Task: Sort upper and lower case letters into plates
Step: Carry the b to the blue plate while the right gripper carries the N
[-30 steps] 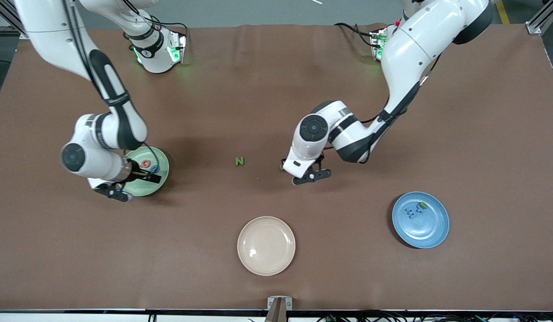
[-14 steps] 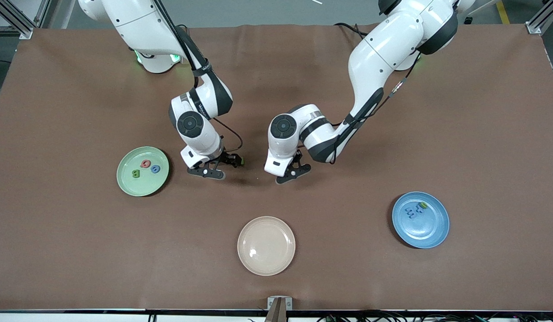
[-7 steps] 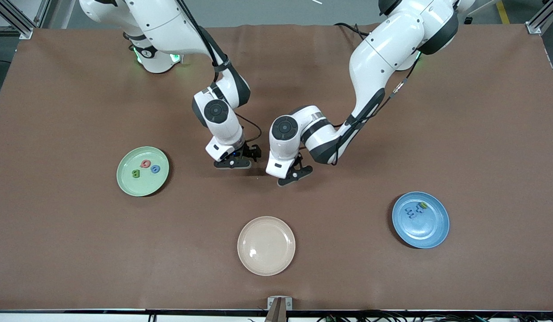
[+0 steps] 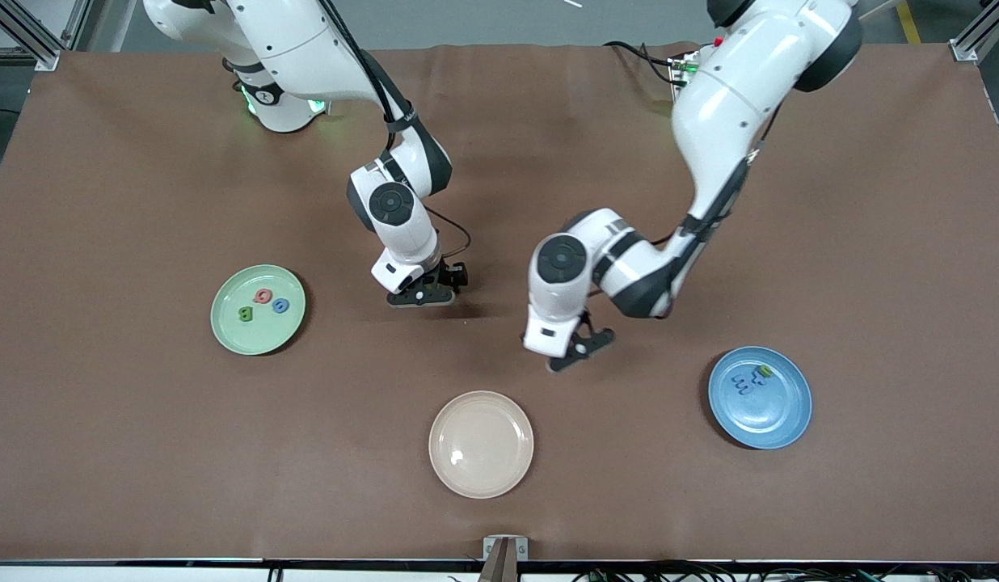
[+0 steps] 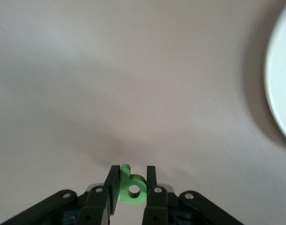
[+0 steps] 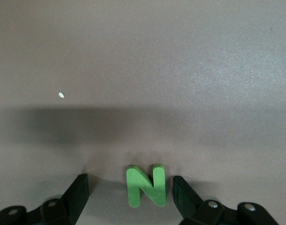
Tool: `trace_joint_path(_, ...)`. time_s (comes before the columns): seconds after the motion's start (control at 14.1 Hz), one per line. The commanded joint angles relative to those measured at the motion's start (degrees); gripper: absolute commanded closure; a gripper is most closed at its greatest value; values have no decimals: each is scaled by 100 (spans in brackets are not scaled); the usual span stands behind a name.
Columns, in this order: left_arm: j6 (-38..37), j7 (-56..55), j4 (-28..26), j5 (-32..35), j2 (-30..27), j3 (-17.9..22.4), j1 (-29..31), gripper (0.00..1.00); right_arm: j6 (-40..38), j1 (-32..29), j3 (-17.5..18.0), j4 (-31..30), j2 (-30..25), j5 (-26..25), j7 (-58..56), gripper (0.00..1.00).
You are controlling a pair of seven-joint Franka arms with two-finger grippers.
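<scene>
While left gripper [image 5: 129, 187] grips green b [image 5: 132, 187], right gripper [image 6: 128, 192] straddles N [image 6: 146, 185]

Green N [image 6: 146, 185] is showing bright against the brown table [image 4: 144, 444], a green small letter [image 5: 131, 189] is glowing between black fingers [image 5: 112, 188], red G [image 4: 263, 296] and blue G [image 4: 280, 305] are sitting on the mint plate [image 4: 233, 331], cream plate [image 4: 481, 444] gleaming, blue plate [image 4: 778, 420] shining
</scene>
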Motion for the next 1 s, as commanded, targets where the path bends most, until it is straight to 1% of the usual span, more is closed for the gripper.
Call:
trace_joint_path(0.0, -423, 775, -126, 12, -277, -365, 780, 100, -57, -21, -33, -113, -69, -43, -89, 51)
trace_joint_path(0.14, -564, 1258, -117, 29, -304, -708, 1369, 100, -215, -48, -42, -96, -87, -43, -107, 74)
trace_joint_path(0.21, -678, 1722, -117, 29, -304, -814, 1650, 100, -276, -74, -42, -87, -104, -43, -116, 88)
trace_joint_path(0.28, -775, 2127, -125, 29, -330, -850, 1871, 100, -407, -83, -50, -61, -113, -43, -107, 98)
trace_joint_path(0.36, -872, 2531, -134, 29, -339, -859, 2091, 100, -530, -109, -129, -26, -122, -43, -107, 100)
trace_joint_path(0.5, -1082, 3112, -152, 29, -339, -903, 2425, 100, -715, -127, -305, -8, -297, -43, -194, 100)
trace_joint_path(0.57, -1153, 3394, -152, 29, -339, -903, 2583, 100, -864, -127, -462, 18, -385, -43, -421, 100)
trace_joint_path(0.64, -1171, 3597, -169, 20, -330, -911, 2768, 100, -1222, -127, -681, 80, -516, -43, -832, 100)
trace_joint_path(0.78, -1137, 4159, -301, 29, -304, -1086, 3294, 100, -1926, -127, -1182, 159, -736, -34, -1667, 100)
trace_joint_path(0.92, -970, 4258, -354, 29, -286, -1105, 3525, 100, -2279, -205, -1796, 159, -868, -25, -2755, 100)
